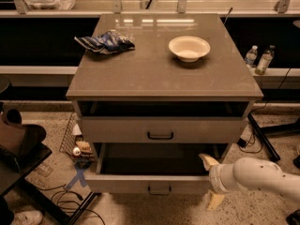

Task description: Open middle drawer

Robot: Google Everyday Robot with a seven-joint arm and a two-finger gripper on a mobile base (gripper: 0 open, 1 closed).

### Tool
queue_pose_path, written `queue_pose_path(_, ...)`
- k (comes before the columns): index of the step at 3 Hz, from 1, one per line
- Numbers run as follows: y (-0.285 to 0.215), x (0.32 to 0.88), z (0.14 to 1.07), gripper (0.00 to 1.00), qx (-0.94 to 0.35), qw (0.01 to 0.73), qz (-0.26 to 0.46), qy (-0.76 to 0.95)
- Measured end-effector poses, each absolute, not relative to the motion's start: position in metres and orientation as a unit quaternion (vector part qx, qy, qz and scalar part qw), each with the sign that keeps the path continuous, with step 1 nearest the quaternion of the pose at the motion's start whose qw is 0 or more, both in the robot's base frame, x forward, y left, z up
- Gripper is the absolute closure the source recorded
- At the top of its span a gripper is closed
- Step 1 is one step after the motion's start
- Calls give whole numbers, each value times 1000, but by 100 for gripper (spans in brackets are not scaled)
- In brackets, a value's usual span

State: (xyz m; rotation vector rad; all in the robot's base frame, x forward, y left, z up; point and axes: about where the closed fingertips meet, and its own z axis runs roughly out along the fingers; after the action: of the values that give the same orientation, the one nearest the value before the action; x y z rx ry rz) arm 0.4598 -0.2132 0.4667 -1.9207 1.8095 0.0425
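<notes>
The middle drawer point(123, 183) is the lower of the two drawers in view. It stands pulled out, showing its dark inside, and its grey-beige front carries a small black bar handle point(159, 190). My gripper point(211, 181) is at the right end of that drawer front, on a white arm coming in from the right. It is open, with one finger point(206, 160) above the front's top edge and the other below it, near the floor. It holds nothing.
The taller-fronted drawer point(117, 130) above is slightly out. On the cabinet top point(154, 74) lie a white bowl point(189, 48) and a blue chip bag point(105, 41). A wire basket point(75, 139) and cables are on the floor to the left, two bottles point(258, 59) to the right.
</notes>
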Motion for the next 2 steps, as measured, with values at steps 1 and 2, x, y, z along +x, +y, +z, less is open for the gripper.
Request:
queue_pose_path(1,-211,462,448,0,-705,222,9,674)
queue_pose_path(2,-209,463,444,0,-703,217,11,678)
